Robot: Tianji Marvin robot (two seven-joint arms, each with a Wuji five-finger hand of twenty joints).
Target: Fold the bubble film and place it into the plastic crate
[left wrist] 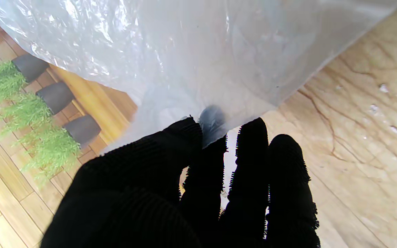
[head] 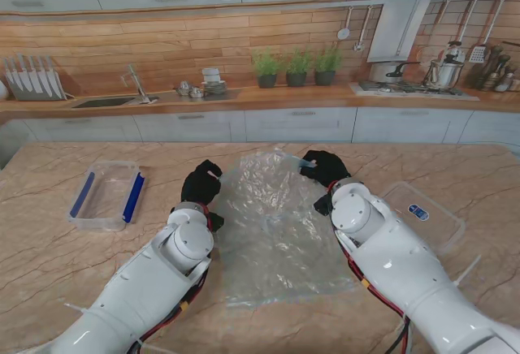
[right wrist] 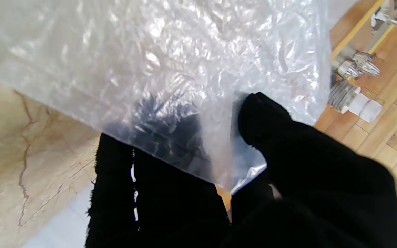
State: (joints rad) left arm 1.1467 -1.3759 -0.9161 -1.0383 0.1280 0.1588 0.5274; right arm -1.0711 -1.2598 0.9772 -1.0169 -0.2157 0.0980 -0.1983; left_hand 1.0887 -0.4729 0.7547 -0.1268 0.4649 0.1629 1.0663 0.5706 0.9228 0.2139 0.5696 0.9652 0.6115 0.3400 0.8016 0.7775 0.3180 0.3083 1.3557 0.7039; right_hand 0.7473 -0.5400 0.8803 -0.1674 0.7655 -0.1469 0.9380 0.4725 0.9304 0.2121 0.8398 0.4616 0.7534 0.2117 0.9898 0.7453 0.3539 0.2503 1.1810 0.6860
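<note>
While film lies spread | left hand pinches bubble film | right hand pinches corner

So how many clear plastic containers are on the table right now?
2. One plastic crate with blue handles sits to the left of the bubble film; a second clear piece with a blue label lies on the right, partly hidden behind the right arm.

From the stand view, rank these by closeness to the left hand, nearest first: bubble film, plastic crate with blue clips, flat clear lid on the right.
1. bubble film: in the left hand, pinched at its left edge, table centre.
2. plastic crate: to the hand's left, apart from it.
3. clear lid: far right, beyond the right arm.
</note>
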